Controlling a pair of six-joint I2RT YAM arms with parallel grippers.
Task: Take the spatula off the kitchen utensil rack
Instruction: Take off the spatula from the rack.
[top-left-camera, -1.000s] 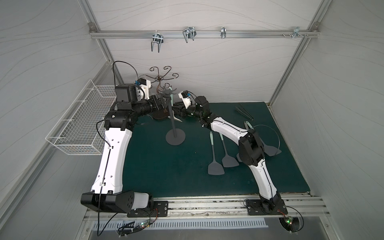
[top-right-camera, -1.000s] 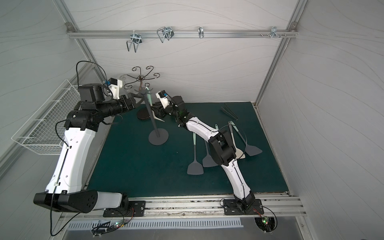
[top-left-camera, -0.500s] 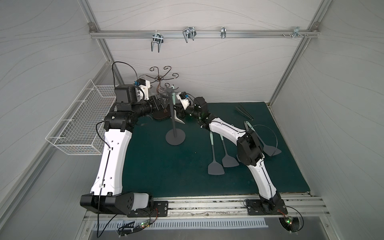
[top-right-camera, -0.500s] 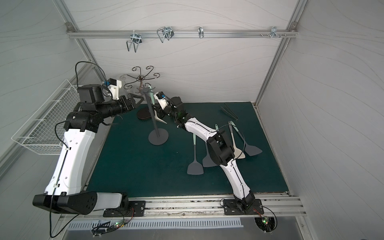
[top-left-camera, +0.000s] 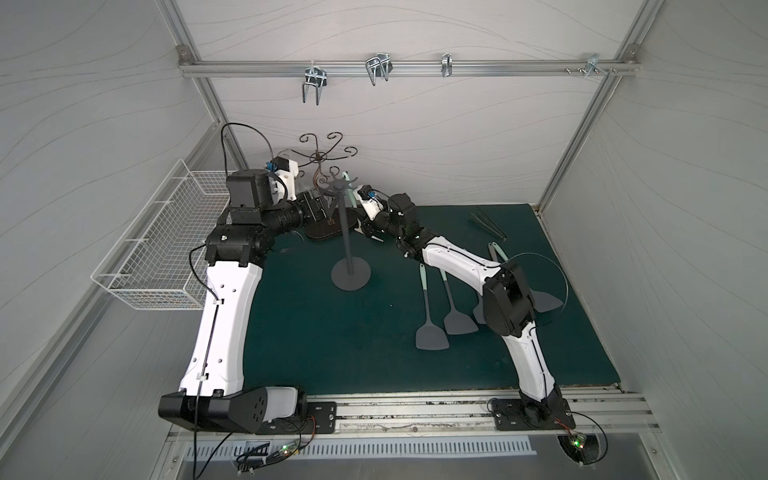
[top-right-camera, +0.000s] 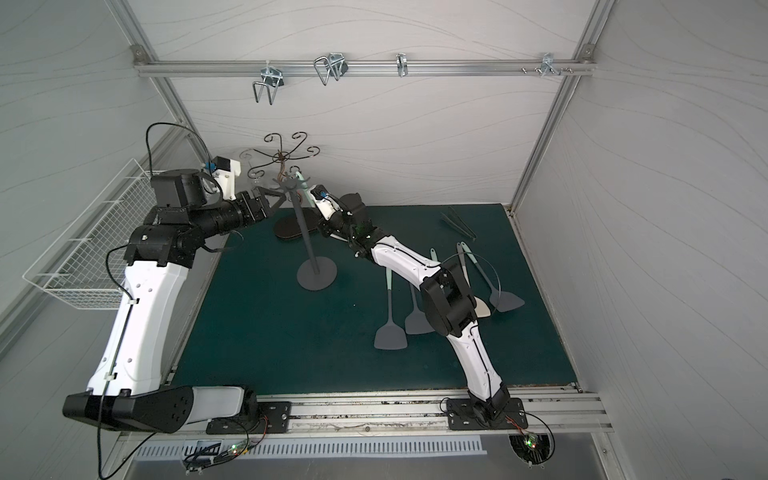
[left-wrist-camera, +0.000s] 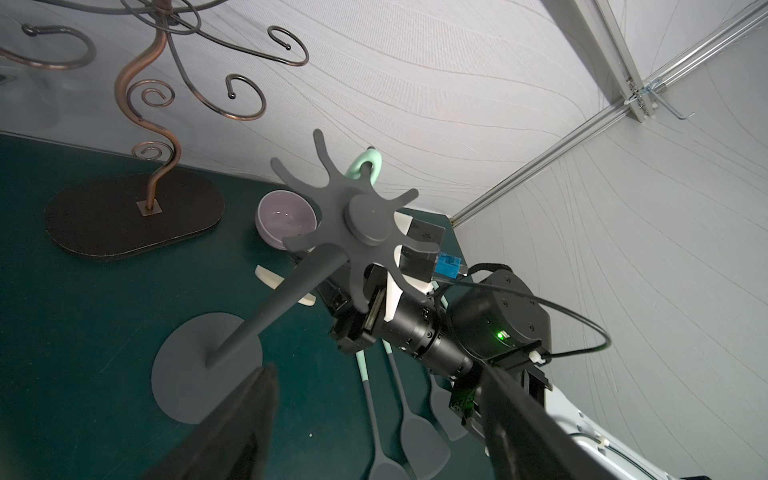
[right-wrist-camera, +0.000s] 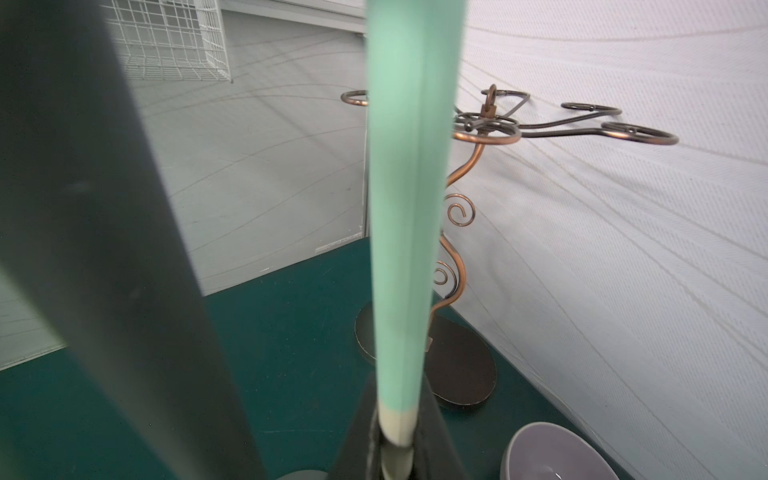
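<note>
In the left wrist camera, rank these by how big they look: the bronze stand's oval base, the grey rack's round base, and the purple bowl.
Largest: bronze stand's oval base.
Next: grey rack's round base, partly hidden.
Smallest: purple bowl.

The table (top-left-camera: 332, 353), topped with a dark green mat, carries the kitchen utensil rack (top-left-camera: 351, 274) upright on its round base, with the bronze scrolled stand (top-left-camera: 328, 227) on its oval base just behind. Several loose spatulas (top-left-camera: 432, 338) lie flat to the rack's right. Dark tongs (top-left-camera: 488, 224) lie near the far right corner, and a purple bowl (left-wrist-camera: 286, 220) sits beside the bronze stand.
</note>
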